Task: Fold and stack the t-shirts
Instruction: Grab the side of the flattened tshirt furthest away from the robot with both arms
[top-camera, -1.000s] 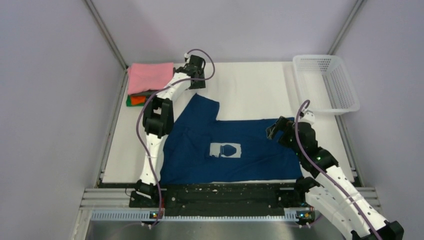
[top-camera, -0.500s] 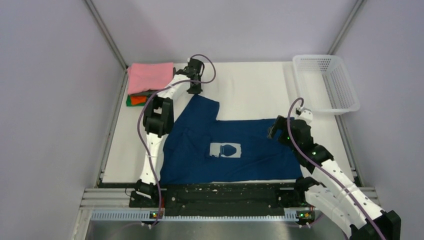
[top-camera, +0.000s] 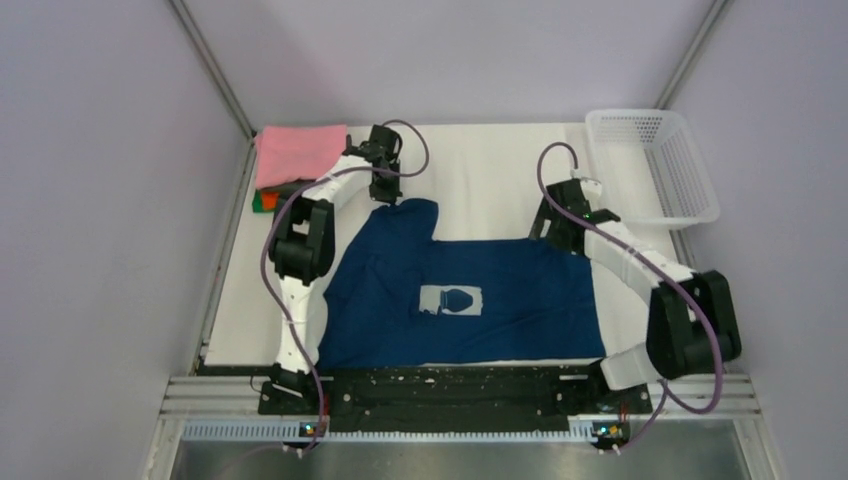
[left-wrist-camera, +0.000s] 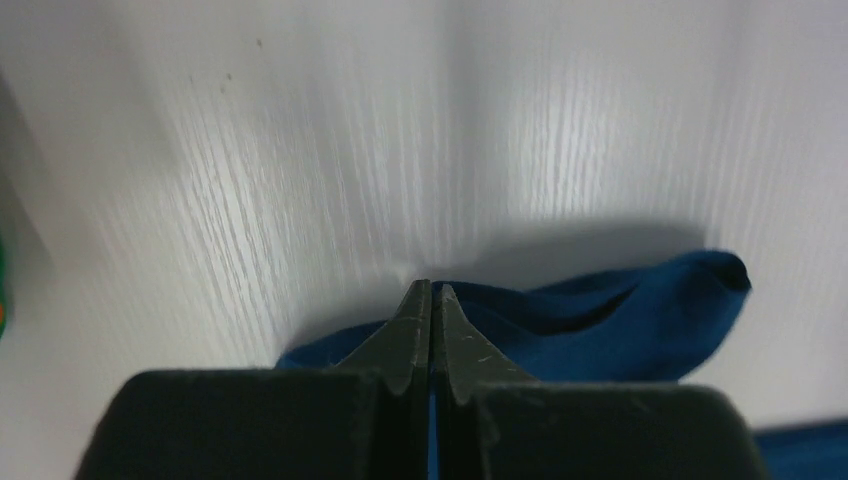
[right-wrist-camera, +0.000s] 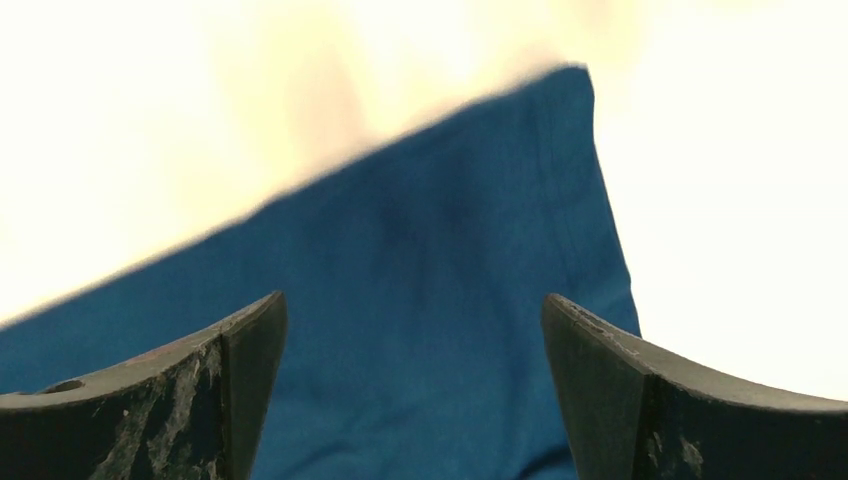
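Note:
A navy blue t-shirt (top-camera: 460, 300) with a small white chest print lies spread out on the white table (top-camera: 490, 160). My left gripper (top-camera: 385, 196) is at its far left sleeve. In the left wrist view that gripper (left-wrist-camera: 431, 292) is shut, with a sliver of the blue cloth (left-wrist-camera: 620, 320) pinched between the jaws. My right gripper (top-camera: 552, 229) hovers at the shirt's far right corner. In the right wrist view it (right-wrist-camera: 411, 298) stands open over that corner of the cloth (right-wrist-camera: 480, 180). A pink folded t-shirt (top-camera: 300, 151) tops a stack at the far left, with orange (top-camera: 273, 200) and green (top-camera: 257, 204) edges showing beneath.
A white plastic mesh basket (top-camera: 655, 165) stands at the far right corner. Grey walls and metal frame posts close in both sides. A black rail (top-camera: 450, 385) with the arm bases runs along the near edge.
My left gripper has closed on the sleeve's edge. The right arm has swung from the shirt's right side up to its far right corner, jaws still wide.

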